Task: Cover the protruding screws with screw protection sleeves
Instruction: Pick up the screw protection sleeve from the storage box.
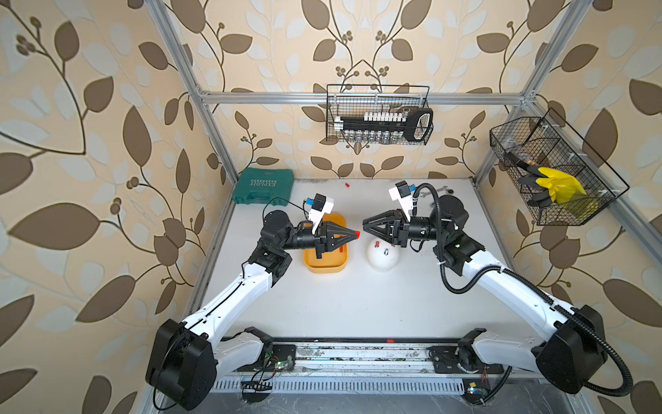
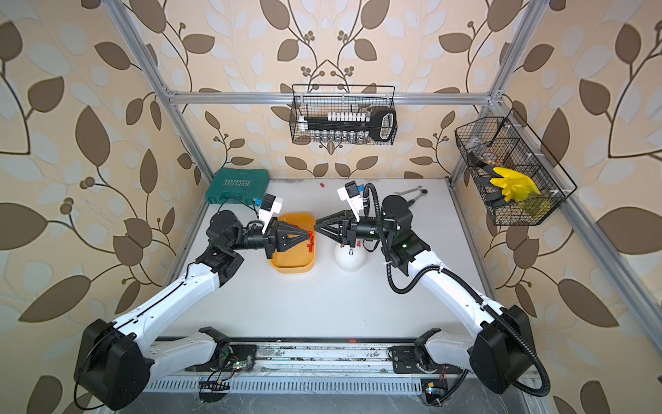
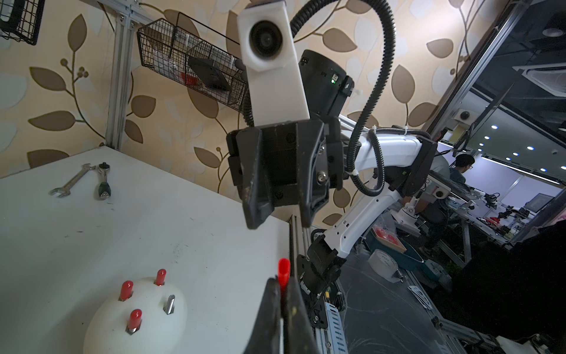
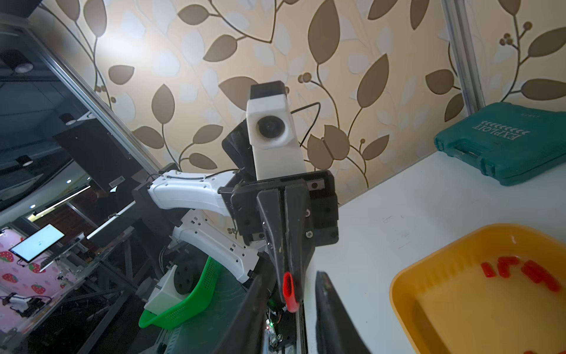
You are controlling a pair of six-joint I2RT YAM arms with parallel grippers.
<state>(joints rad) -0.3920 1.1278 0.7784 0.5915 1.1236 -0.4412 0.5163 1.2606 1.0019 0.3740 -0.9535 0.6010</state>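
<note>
My left gripper (image 1: 355, 235) is shut on a red screw protection sleeve (image 3: 284, 269), held level above the table with its tip pointing at my right gripper (image 1: 364, 225). The right gripper (image 4: 292, 275) is open, its fingertips still short of that sleeve (image 4: 289, 291). Below them sits the white dome (image 3: 137, 318). Three of its protruding screws wear red sleeves (image 3: 126, 289); one screw (image 3: 169, 303) is bare grey metal. More sleeves (image 4: 533, 272) lie in the yellow tray (image 4: 404, 285).
A green tool case (image 1: 263, 186) lies at the back left, and two wrenches (image 2: 412, 191) at the back right. A stray red sleeve (image 1: 346, 185) lies near the back wall, another (image 1: 389, 340) at the front edge. Wire baskets (image 1: 379, 114) hang on the frame.
</note>
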